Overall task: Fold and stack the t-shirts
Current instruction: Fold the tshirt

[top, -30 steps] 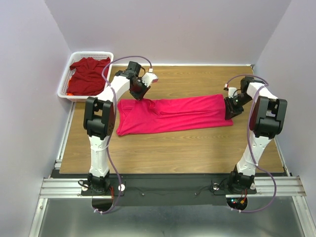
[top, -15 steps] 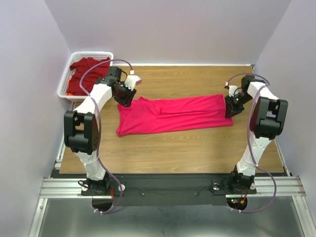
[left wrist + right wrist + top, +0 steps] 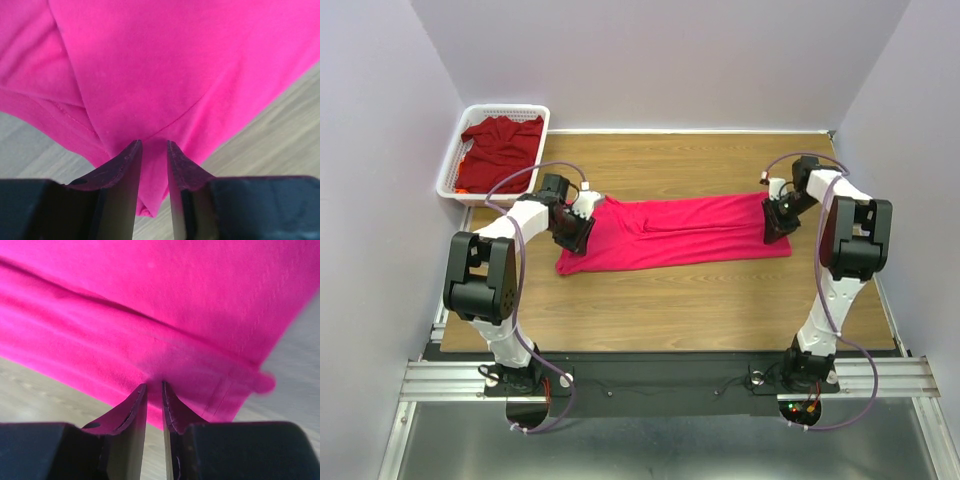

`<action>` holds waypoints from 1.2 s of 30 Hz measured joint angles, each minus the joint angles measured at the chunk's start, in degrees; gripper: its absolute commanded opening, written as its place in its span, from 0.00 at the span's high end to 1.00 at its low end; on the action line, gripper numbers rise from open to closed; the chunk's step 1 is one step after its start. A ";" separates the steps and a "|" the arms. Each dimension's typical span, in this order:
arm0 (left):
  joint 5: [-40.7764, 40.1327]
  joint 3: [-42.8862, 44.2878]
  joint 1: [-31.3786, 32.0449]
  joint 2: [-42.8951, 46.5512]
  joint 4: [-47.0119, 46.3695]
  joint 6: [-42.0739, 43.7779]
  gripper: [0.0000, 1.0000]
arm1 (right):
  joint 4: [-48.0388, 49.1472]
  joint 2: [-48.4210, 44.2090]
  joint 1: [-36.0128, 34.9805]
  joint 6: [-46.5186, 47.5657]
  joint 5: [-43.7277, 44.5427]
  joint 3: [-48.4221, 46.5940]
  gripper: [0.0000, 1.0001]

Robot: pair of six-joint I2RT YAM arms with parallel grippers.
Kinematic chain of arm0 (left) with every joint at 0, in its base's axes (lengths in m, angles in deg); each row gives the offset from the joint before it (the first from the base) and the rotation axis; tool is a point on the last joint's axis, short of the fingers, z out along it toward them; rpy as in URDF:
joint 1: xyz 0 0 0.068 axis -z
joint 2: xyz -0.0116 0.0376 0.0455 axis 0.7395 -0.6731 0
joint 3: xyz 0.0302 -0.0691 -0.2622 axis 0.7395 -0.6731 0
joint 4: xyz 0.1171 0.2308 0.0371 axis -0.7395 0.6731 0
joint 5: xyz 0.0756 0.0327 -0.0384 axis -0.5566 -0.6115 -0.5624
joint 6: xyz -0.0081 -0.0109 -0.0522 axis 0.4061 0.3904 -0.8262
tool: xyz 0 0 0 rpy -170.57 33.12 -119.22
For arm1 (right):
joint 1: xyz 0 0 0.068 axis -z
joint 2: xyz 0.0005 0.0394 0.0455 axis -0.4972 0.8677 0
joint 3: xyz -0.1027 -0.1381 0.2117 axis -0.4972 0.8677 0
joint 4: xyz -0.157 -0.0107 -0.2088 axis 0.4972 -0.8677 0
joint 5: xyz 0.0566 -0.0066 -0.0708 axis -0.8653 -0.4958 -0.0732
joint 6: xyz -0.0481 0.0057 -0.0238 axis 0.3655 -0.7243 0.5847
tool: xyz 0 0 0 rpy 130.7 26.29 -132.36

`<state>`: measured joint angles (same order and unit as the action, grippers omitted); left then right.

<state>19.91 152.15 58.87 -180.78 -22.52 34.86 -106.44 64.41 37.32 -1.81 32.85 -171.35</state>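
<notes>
Top external view had the maroon t-shirt [image 3: 500,150] bunched in the white basket [image 3: 449,176] by the far-left corner of the table [image 3: 670,300]. Left hand [image 3: 575,226] was part open over the left end of the pink t-shirt [image 3: 680,232], which lay stretched across the table's middle. Right hand [image 3: 775,216] was nearly shut over its right end.

Seen from above, the left gripper [image 3: 572,228] covers a corner of the pinkish-red t-shirt [image 3: 680,232] and the right gripper [image 3: 775,218] covers the opposite end, so the cloth beneath them doesn't show there. Both wrist views cut the shirt off at their edges, and the right one's corner hem is blurred. An orange scrap [image 3: 462,187] beneath the maroon t-shirt [image 3: 500,145] in the basket [image 3: 508,108] is too small to name.
</notes>
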 measured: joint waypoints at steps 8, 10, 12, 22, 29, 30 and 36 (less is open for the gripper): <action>-4.20 -3.65 -0.33 -0.83 -2.21 -0.74 0.65 | 3.02 -8.59 0.11 2.84 5.27 12.50 0.76; -5.20 0.09 -0.28 -3.52 -1.57 -0.74 0.65 | 2.67 -12.72 -0.68 4.92 6.99 17.99 0.75; -6.25 4.79 -0.37 -6.71 -0.37 -0.66 0.64 | 1.64 -16.20 -1.68 7.76 7.67 22.14 0.75; -3.41 23.56 -2.45 -10.84 0.35 -2.64 0.59 | -9.18 -12.92 -3.48 10.82 -1.36 1.86 0.72; 0.87 18.88 -0.55 -8.37 -0.90 -7.91 0.61 | -5.51 -1.66 -3.48 6.56 -0.96 -3.21 0.75; 0.83 17.75 -0.28 -8.44 -1.05 -8.46 0.62 | -5.16 -0.31 -3.48 6.36 -0.48 -3.06 0.75; 1.20 13.97 0.44 -9.40 -1.40 -10.10 0.61 | -3.37 0.63 -3.48 5.14 3.17 -0.48 0.76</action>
<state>21.11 166.11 59.31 -190.18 -23.92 24.77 -109.80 65.05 33.85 3.33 36.02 -171.83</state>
